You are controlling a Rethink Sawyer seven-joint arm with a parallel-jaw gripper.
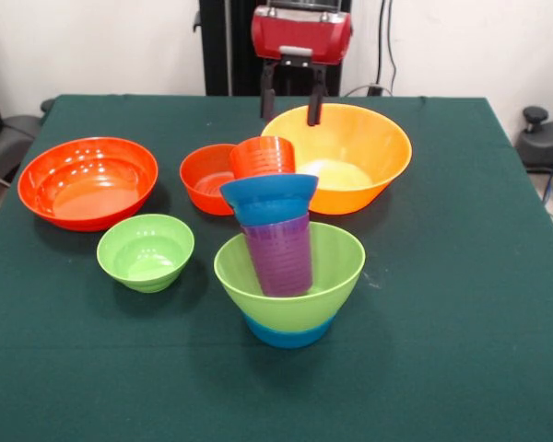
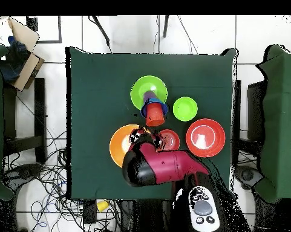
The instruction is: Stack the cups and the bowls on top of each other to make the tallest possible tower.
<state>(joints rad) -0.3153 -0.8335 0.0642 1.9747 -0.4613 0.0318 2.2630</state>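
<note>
The tower stands near the table's front middle: a light blue bowl at the base, a light green bowl nested on it, a purple cup standing in that, a dark blue bowl on the cup, and an orange-red cup on top. The tower also shows in the overhead view. My gripper hangs open and empty behind the tower, above the near rim of the large yellow-orange bowl. The pale yellow shape in that bowl is its own shiny floor.
A medium red-orange bowl sits just behind the tower on the left. A large red-orange bowl and a small light green bowl stand further left. In the overhead view my arm covers part of the yellow-orange bowl.
</note>
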